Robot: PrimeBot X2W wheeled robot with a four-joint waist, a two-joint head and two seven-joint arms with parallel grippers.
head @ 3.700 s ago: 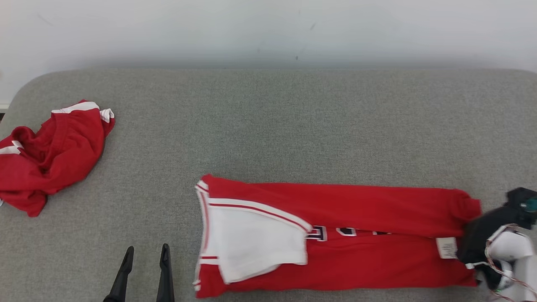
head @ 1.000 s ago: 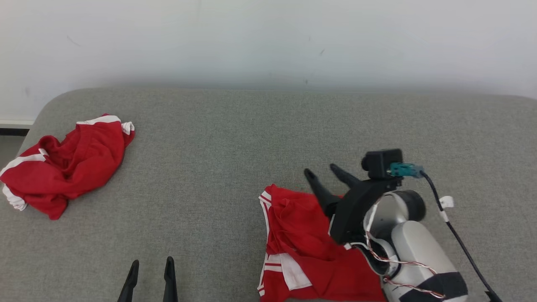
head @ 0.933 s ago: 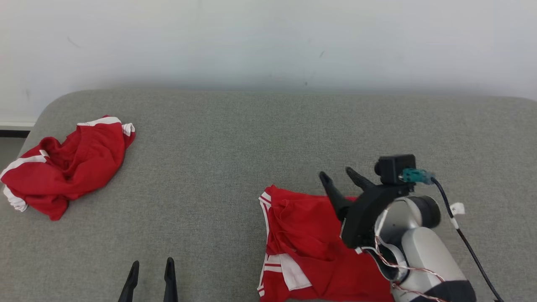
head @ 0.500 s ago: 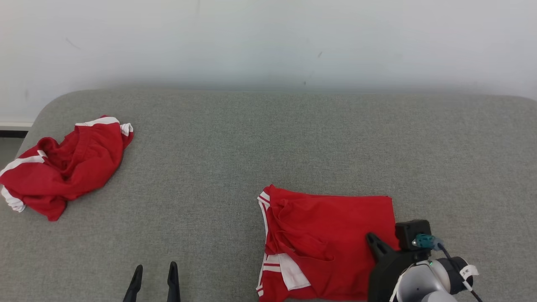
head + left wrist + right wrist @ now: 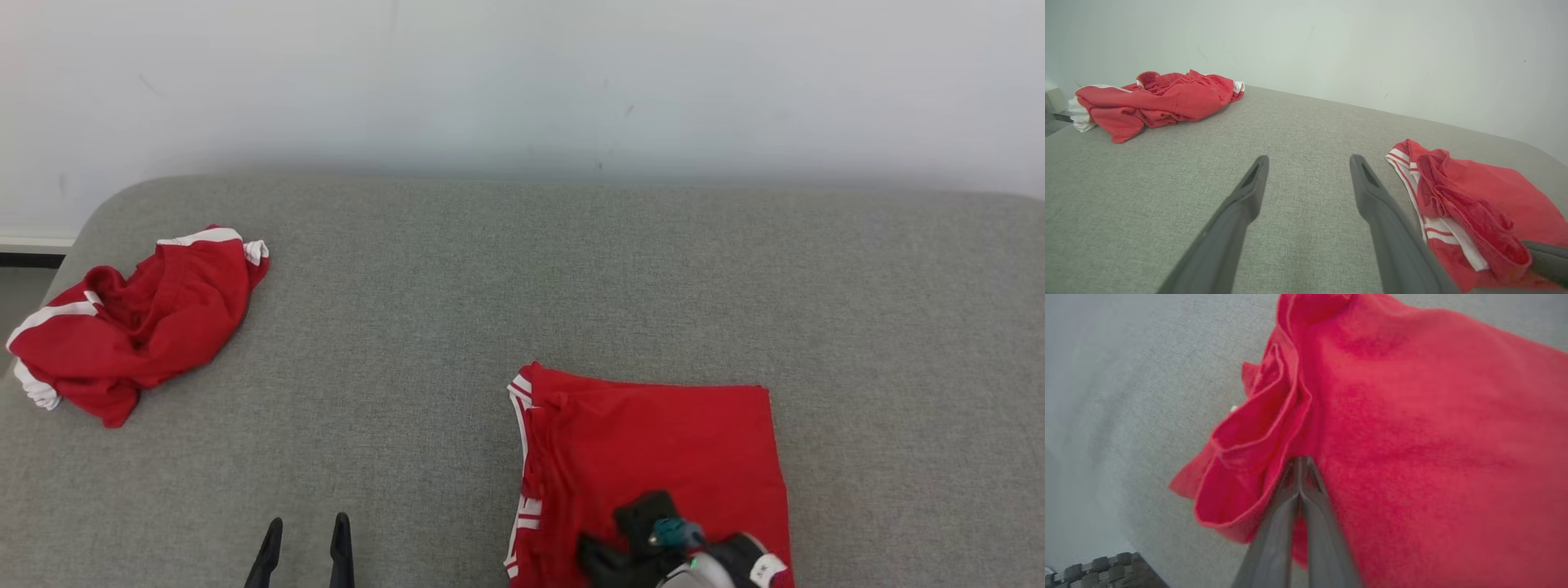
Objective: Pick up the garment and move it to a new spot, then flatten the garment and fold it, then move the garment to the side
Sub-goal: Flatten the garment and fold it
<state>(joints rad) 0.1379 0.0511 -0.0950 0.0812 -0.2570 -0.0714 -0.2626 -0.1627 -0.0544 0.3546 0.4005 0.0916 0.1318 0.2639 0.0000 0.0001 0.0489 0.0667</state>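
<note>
The garment [image 5: 653,441] is red with white stripes and lies folded into a rough square on the grey cushion, right of centre. My right gripper [image 5: 592,557] is low over its near left corner, at the bottom edge of the head view. In the right wrist view the gripper [image 5: 1300,460] is shut, its tips pinching a raised fold of the garment [image 5: 1412,416]. My left gripper [image 5: 1308,161] stands open above bare cushion, left of the garment [image 5: 1486,192], with nothing between its fingers. It also appears at the head view's bottom [image 5: 306,535].
A second red and white garment [image 5: 139,318] lies crumpled at the cushion's far left edge. The grey cushion [image 5: 490,286] runs wide between the two garments and behind them, up to a white wall. Dark foam floor tiles [image 5: 1090,571] show beyond the cushion's edge.
My right gripper has moved from the garment's right end to its near left corner and closed fully. The garment's top layer now lies smoother. The left gripper stayed put.
</note>
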